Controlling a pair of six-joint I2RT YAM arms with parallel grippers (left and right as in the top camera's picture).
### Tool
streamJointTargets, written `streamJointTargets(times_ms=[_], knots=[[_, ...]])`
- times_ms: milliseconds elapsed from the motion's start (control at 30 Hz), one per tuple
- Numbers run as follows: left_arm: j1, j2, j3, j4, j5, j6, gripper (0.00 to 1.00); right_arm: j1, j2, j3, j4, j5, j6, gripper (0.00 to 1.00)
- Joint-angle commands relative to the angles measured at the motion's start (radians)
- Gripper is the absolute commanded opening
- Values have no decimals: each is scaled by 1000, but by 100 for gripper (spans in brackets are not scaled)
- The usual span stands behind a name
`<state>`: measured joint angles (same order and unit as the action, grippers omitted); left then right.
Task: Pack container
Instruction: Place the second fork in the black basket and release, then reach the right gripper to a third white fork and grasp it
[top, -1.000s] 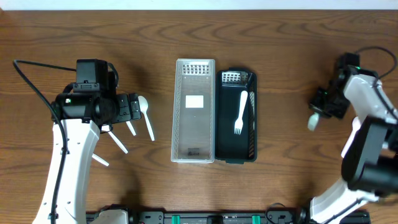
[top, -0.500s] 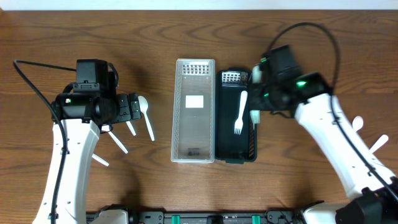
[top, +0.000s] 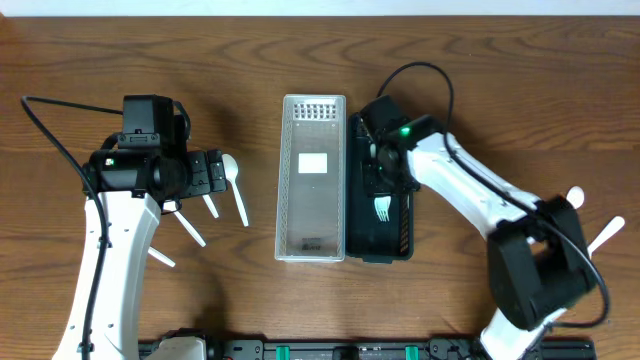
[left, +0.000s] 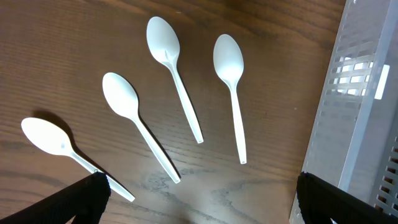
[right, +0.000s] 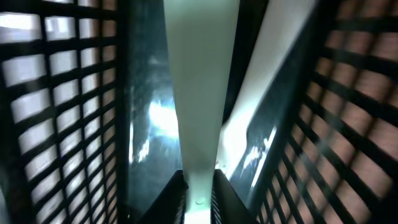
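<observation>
The black slotted container (top: 407, 235) stands right of the clear container (top: 312, 200). My right gripper (top: 385, 165) is down inside the black container (right: 62, 93), shut on the handle of a pale blue-green plastic utensil (right: 199, 93); its head is hidden. A white fork (top: 383, 209) lies in the black container, and its handle shows beside the held one (right: 264, 93). My left gripper (top: 215, 172) is open and empty above several white spoons (top: 238, 192), which lie fanned on the table in the left wrist view (left: 177, 81), between and beyond the fingers (left: 199, 193).
The clear container's wall is at the right edge of the left wrist view (left: 364, 124). Two more white utensils (top: 603, 233) lie on the table at the far right. My right arm reaches across from the lower right. The left arm's cable loops at the left.
My right arm swung from the far right to the black container with a pale blue-green utensil and lowered into it. The left arm has not moved.
</observation>
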<state>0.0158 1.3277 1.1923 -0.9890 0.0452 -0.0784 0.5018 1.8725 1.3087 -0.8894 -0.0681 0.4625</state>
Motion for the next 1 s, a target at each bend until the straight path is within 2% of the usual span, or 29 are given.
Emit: streamJointTargets(times_ms=[0, 67, 167, 333, 467, 633, 700, 833, 967], knots=[[1, -2, 21, -5, -12, 6, 98, 4, 0, 7, 26, 11, -8, 26], [1, -2, 21, -5, -12, 6, 98, 0, -10, 26, 25, 11, -23, 39], [1, -2, 21, -5, -12, 6, 98, -17, -31, 91, -15, 12, -50, 43], [1, -2, 21, -5, -12, 6, 98, -111, -114, 257, -131, 44, -48, 43], [1, -2, 21, -5, -12, 6, 98, -282, -223, 340, -205, 103, -18, 44], [1, -2, 21, -5, -12, 6, 98, -571, -301, 341, -271, 124, -17, 59], [1, -2, 21, -5, -12, 6, 98, -687, -298, 336, -282, 124, -63, 65], [1, -2, 21, -5, -12, 6, 98, -868, -254, 307, -273, 124, -211, 84], [1, -2, 21, -5, -12, 6, 98, -977, -168, 285, -257, 124, -307, 89]])
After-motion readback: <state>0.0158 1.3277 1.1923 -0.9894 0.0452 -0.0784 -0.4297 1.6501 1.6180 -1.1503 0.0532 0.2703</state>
